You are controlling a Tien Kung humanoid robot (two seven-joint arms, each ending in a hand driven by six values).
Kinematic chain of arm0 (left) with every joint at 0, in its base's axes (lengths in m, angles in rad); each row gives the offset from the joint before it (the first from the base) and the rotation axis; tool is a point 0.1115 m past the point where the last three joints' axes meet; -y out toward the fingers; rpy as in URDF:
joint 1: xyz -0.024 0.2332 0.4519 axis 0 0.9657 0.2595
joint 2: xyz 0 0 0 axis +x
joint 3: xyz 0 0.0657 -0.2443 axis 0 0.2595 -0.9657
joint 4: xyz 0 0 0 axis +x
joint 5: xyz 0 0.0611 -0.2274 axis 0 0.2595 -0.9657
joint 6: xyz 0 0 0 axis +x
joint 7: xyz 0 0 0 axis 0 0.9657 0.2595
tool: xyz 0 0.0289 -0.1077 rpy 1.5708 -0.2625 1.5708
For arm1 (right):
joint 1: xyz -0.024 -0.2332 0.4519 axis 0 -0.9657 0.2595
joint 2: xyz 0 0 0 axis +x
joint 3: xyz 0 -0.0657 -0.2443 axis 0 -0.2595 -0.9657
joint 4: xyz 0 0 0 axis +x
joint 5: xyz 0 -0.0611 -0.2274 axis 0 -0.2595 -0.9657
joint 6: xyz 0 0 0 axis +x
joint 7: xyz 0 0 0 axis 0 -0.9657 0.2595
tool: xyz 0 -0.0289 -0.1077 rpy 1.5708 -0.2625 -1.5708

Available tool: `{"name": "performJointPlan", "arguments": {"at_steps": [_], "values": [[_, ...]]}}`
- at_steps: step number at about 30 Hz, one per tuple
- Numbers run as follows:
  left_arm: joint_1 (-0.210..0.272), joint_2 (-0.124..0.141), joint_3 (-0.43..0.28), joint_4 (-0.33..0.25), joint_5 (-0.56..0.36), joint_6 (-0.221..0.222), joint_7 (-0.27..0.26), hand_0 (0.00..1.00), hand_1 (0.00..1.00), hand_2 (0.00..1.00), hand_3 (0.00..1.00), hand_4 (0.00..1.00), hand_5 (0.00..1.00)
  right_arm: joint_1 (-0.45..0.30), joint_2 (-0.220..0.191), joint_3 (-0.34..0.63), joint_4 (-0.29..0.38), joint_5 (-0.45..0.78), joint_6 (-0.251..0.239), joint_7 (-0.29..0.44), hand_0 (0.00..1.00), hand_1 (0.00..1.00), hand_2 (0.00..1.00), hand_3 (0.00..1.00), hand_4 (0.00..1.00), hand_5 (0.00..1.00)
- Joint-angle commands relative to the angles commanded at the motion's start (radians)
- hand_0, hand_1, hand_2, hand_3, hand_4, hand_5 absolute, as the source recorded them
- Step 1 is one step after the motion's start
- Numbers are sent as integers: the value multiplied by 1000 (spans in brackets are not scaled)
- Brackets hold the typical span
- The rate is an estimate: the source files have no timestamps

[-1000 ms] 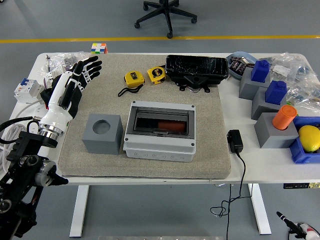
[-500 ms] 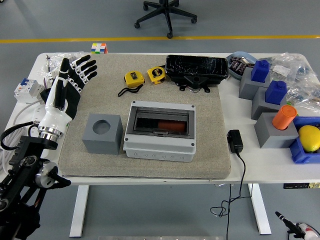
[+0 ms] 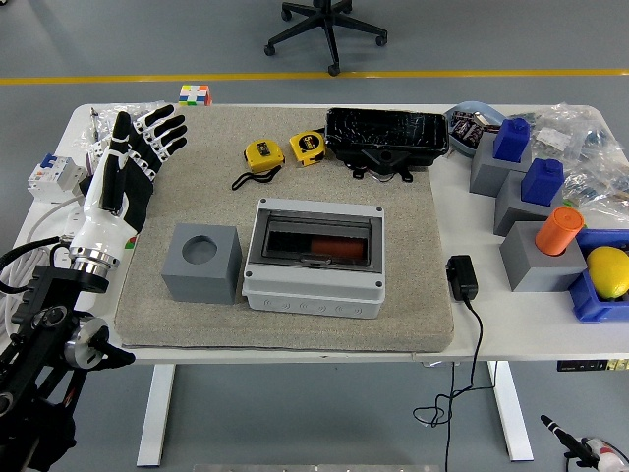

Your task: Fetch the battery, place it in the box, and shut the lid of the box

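The left hand (image 3: 133, 157) hovers empty with fingers spread over the tabletop's (image 3: 69, 133) far-left corner, well apart from the box (image 3: 314, 258) at the mat's middle, where the red battery (image 3: 334, 243) appears to lie already under what looks like a lowered clear lid. If so, the best move is to check the latch rather than reach in. Glare hides whether the lid is fully shut, and the right hand is at the picture's bottom-right corner.

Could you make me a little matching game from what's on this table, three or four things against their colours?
Things:
1. tape measures
2. cylinder on the right-hand grey block
3. cube with a round hole
4. cable adapter

Colours:
A. grey
B. black
C. yellow
D. orange

Pairs: 1-C, 2-D, 3-A, 4-B
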Motion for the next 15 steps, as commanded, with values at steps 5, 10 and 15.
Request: {"name": "performJointPlan", "arguments": {"at_steps": [5,10,15], "values": [[-4,-6,-6,-1,-2,0,-2,835,846,808,793,998,998,0,0,3,-3,-4,1,0,904,885,820,861,998,998],[-3,-7,-10,1,-5,-8,2,835,846,808,793,998,998,2,4,1,-2,-2,1,0,904,885,820,861,998,998],[-6,-8,-12,-1,0,-4,3,826,848,811,795,998,998,6,4,-3,0,3,0,0,904,884,820,861,998,998]]}}
